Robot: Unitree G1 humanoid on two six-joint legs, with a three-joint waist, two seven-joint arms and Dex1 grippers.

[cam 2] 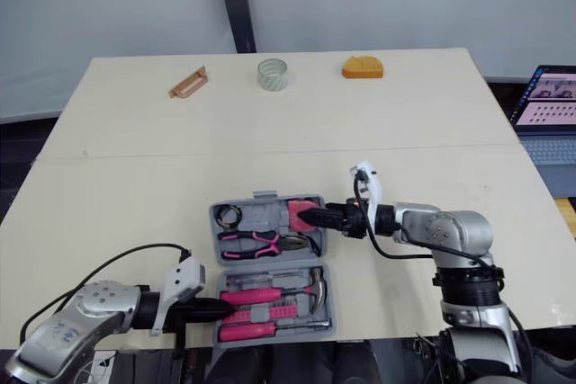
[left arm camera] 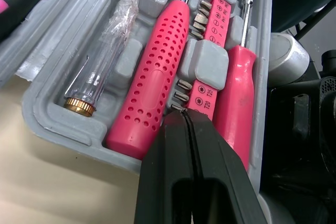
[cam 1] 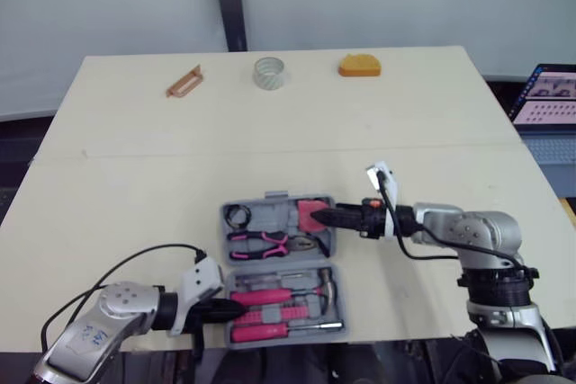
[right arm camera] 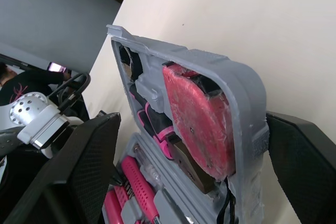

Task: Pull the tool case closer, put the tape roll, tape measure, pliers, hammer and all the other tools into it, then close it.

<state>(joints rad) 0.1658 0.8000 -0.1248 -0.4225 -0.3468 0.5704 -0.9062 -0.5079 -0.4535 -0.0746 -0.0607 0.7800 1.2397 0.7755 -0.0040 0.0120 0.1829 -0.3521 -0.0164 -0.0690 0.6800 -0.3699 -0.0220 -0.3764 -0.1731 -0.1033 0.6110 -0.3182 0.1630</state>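
Observation:
The grey tool case [cam 1: 270, 198] lies open near the table's front edge. Its far half holds a pink tape measure [cam 1: 310, 213] and pliers [cam 1: 261, 242]; its near half holds pink screwdrivers [cam 1: 265, 296] and a hammer [cam 1: 328, 290]. My right gripper [cam 1: 317, 218] is open, and its fingers [right arm camera: 84, 171] straddle the far half's right wall [right arm camera: 231, 77] beside the tape measure [right arm camera: 199, 119]. My left gripper [cam 1: 236, 308] is shut, with its tip [left arm camera: 184, 114] at the near half's left rim, over the bit holder [left arm camera: 210, 51]. A tape roll [cam 1: 268, 72] stands at the table's far side.
A copper-coloured tool [cam 1: 184, 81] and an orange block [cam 1: 359, 65] lie along the far edge on either side of the tape roll. A laptop [cam 1: 549, 96] sits off the table's right side. The case's near half reaches almost to the front edge.

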